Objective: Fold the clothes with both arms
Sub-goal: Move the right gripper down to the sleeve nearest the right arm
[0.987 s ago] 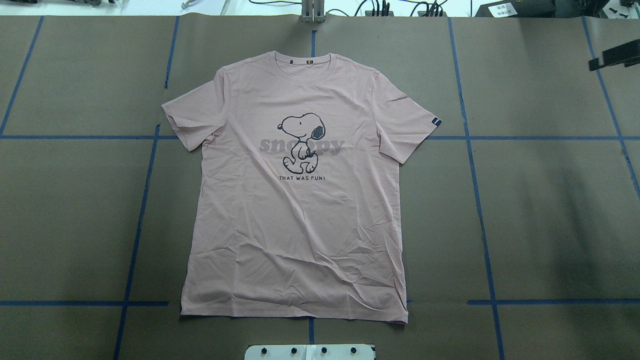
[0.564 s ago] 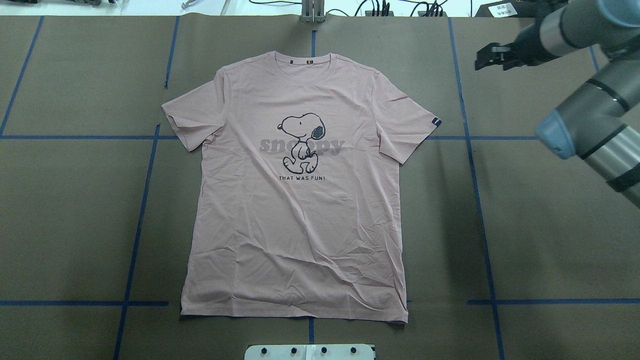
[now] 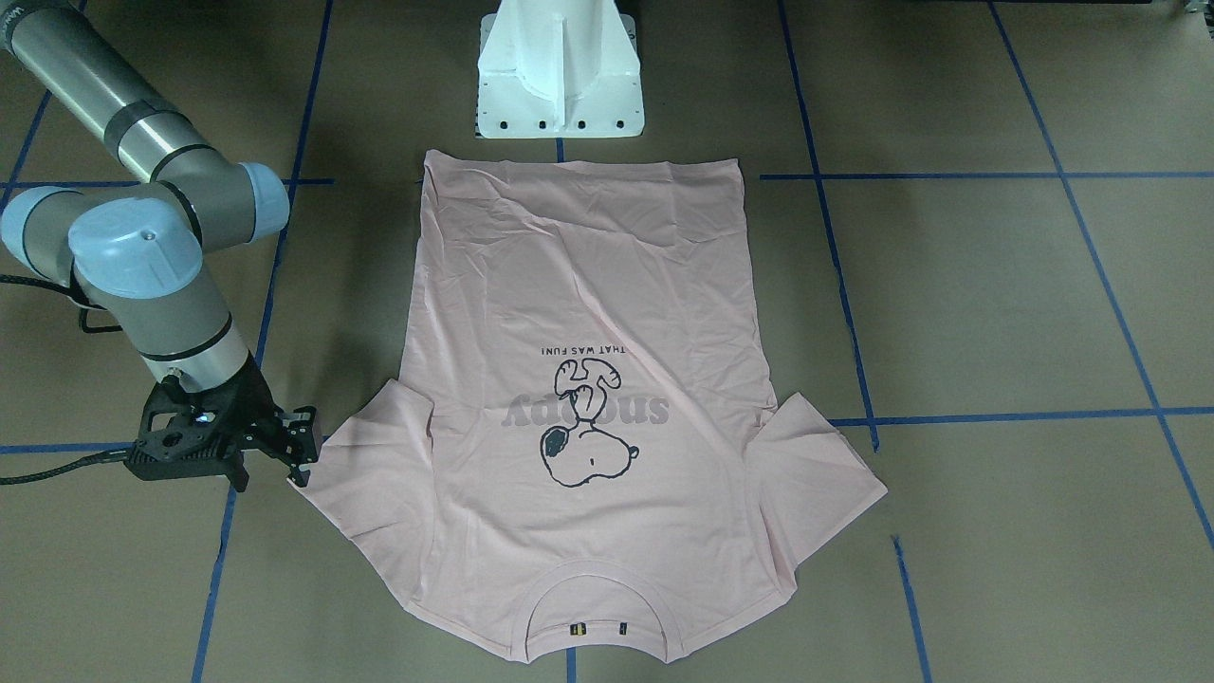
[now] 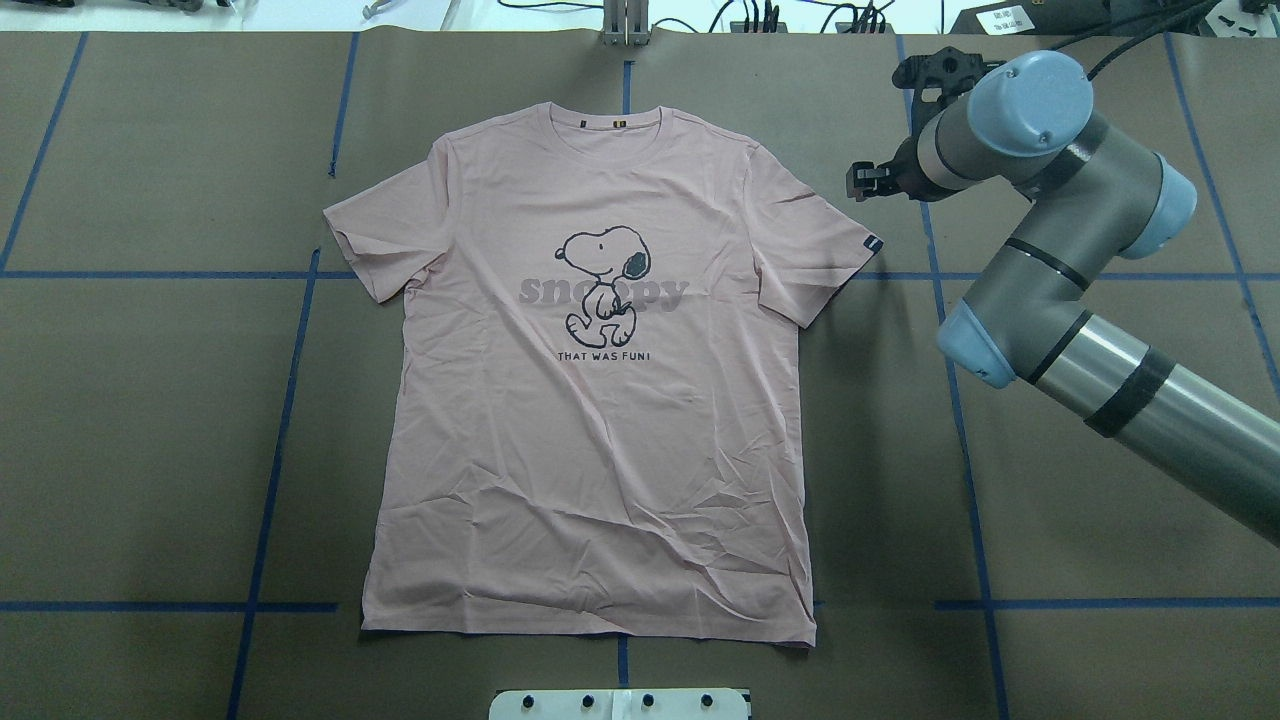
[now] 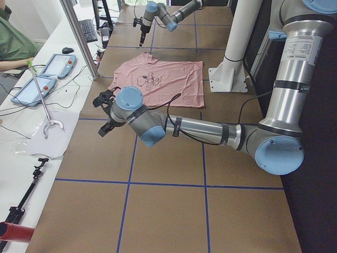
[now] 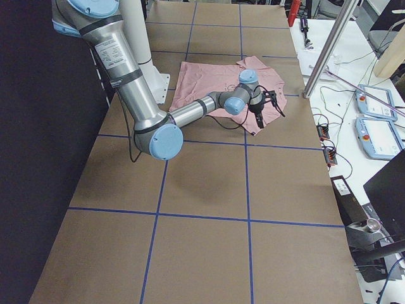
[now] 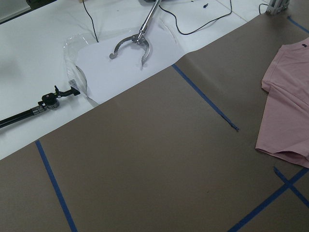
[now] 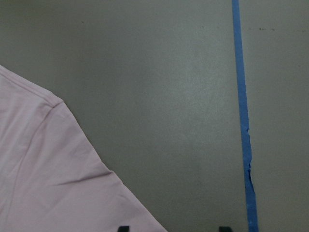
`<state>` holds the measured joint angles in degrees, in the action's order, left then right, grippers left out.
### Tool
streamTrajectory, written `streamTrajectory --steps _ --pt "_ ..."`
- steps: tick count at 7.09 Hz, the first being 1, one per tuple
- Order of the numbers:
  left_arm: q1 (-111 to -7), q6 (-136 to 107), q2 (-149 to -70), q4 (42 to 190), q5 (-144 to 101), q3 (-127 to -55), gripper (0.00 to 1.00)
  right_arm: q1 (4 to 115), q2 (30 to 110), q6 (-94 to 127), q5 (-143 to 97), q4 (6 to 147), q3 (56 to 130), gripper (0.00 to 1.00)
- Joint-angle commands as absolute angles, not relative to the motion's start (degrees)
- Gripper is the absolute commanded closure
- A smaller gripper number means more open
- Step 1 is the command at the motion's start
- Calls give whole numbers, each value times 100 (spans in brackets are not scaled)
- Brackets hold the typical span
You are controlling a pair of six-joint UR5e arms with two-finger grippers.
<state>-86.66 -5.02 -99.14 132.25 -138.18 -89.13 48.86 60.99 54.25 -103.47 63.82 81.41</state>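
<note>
Front-facing view: the right gripper (image 3: 302, 463) hangs just beside the sleeve edge of the pink T-shirt (image 3: 579, 285).

Overhead: it has swung in from the far bench (image 4: 150, 400) corner; the shirt lies flat, print up, unmoved.

Left side view: the left gripper (image 5: 102, 130) is well short of the shirt, and I cannot tell whether its jaws are apart.

Right wrist view: the fingertips (image 8: 123, 228) are apart, with the sleeve under one.

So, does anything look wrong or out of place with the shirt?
Nothing really stands out. The T-shirt lies flat with the print side up and no visible tear or stain. It is lightly creased all over, more so towards the bottom edge.
</note>
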Motion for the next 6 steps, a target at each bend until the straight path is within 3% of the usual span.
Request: streamTrajectory --steps 1,6 --pt "-8666 -501 -9914 13228 -13825 -8921 0 4659 6091 5676 -10134 6328 7945 36" --pt "-8666 -492 -9905 13228 -13816 -8921 0 4403 6143 5924 -9888 6337 7919 41"
